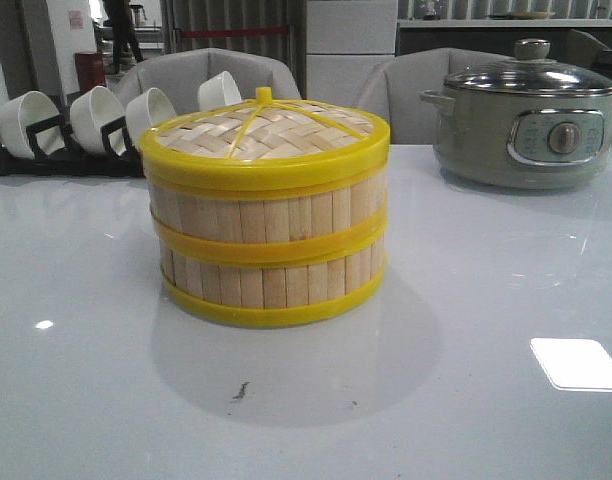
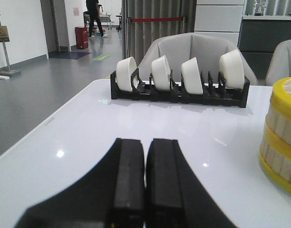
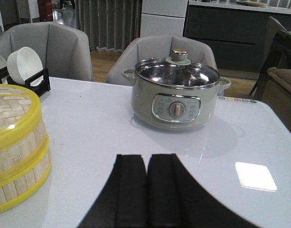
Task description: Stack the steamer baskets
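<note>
Two steamer baskets stand stacked in the middle of the white table: the upper basket (image 1: 261,207) sits on the lower basket (image 1: 271,279). The flat woven lid (image 1: 263,132) with yellow rim covers the top. The stack also shows in the left wrist view (image 2: 282,137) and in the right wrist view (image 3: 14,156). My left gripper (image 2: 145,142) is shut and empty, low over the table to the left of the stack. My right gripper (image 3: 146,157) is shut and empty, to the right of the stack. Neither gripper shows in the front view.
A black rack (image 1: 56,155) with several white bowls (image 2: 160,72) stands at the back left. A grey-green electric pot (image 1: 526,125) with glass lid stands at the back right, also in the right wrist view (image 3: 176,95). Grey chairs (image 1: 201,75) stand behind the table.
</note>
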Robot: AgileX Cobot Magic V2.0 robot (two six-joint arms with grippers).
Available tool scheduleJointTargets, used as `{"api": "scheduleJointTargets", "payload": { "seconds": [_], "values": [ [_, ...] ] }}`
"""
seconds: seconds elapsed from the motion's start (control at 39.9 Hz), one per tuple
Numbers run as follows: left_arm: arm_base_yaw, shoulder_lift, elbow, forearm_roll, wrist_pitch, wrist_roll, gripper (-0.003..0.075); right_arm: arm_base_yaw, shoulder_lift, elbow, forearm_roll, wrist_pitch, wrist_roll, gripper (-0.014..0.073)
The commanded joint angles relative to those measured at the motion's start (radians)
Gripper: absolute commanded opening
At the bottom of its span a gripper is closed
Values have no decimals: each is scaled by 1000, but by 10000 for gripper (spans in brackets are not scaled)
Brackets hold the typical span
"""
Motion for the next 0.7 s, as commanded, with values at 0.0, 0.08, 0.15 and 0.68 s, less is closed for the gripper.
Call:
{"api": "scheduleJointTargets", "payload": {
  "seconds": [0.0, 0.08, 0.15, 0.68],
  "values": [
    [-6, -12, 0, 0, -88, -10, 85, -5, 5, -30, -10, -94, -1, 20],
    [-6, -12, 0, 0, -88, -10, 85, 0, -5, -22, -5, -93, 0, 20],
    [-6, -12, 0, 0, -88, -10, 85, 1, -25, 14, 3, -95, 4, 20],
    [-6, -12, 0, 0, -88, -10, 85, 1, -354, 356, 135, -43, 5, 20]
  ]
}}
